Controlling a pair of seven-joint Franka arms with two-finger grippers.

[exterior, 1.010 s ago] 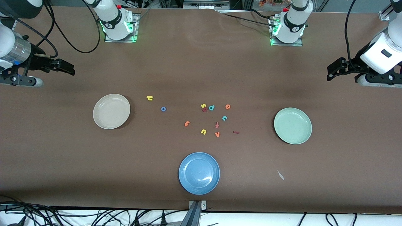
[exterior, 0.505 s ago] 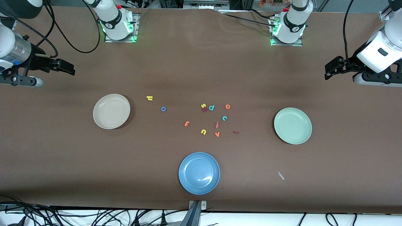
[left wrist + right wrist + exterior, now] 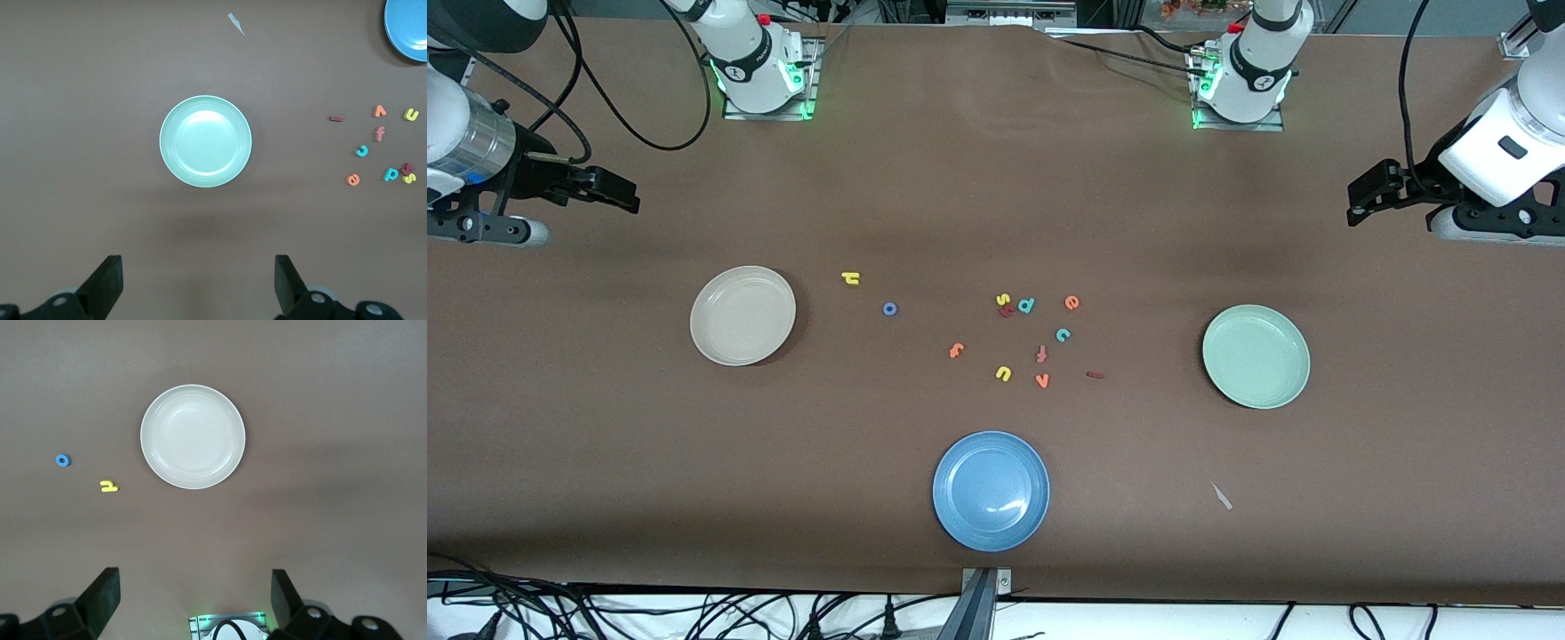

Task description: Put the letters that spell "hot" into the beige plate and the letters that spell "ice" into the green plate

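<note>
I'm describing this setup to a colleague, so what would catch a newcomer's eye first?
A scatter of small colored letters lies mid-table, ringed by three empty plates: a beige plate toward the right arm's end, a green plate toward the left arm's end, and a blue plate nearest the camera.

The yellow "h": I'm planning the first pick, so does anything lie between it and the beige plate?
Nothing visible does. The yellow "h" lies on bare table beside the beige plate, and the blue "o" lies off that path, toward the other letters.

A robotics lab: bolted arm bases [image 3: 763,67] on a brown-covered table [image 3: 996,196], loose cables [image 3: 631,98] trailing its edges.
</note>
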